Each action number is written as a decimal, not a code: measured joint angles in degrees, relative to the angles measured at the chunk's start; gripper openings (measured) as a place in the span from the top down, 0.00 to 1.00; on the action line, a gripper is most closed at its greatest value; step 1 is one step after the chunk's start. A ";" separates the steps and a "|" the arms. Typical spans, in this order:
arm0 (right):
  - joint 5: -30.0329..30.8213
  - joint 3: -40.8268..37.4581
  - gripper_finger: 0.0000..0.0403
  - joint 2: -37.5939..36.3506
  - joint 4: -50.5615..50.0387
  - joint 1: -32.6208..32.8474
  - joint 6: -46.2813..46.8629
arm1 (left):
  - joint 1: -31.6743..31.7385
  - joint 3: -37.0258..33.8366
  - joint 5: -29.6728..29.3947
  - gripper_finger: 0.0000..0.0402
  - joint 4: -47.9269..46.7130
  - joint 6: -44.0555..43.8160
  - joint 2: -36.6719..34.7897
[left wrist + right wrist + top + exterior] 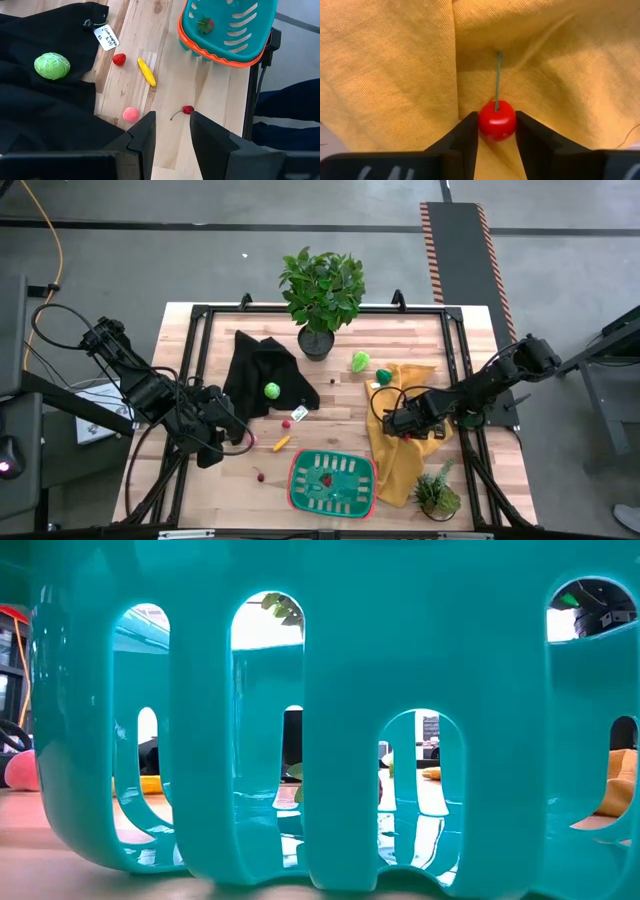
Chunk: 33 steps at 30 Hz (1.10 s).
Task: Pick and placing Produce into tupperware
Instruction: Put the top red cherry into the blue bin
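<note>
My right tool (496,131) pinches a red cherry (496,120) between both fingers, over the yellow cloth (395,60) right of the tupperware (332,481). My left tool (171,131) hangs spread, empty, left of the tupperware, which holds one red strawberry (205,24).

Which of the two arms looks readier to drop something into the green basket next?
The right. Its hand already grips a red cherry over the yellow cloth, beside the basket; the left hand is empty.
</note>
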 joint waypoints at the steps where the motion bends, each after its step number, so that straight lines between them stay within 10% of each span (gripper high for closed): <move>1: 0.00 0.00 0.75 0.00 0.00 0.00 -0.01 | -0.01 0.00 0.00 0.72 0.00 0.00 0.00; 17: 2.80 2.47 0.77 -0.02 -1.66 -0.01 -1.89 | -0.01 0.00 -0.04 0.72 0.04 0.00 0.00; 33: 12.13 24.12 0.77 -0.04 -25.01 -0.07 -14.04 | -0.01 0.00 -0.17 0.72 0.09 0.02 0.00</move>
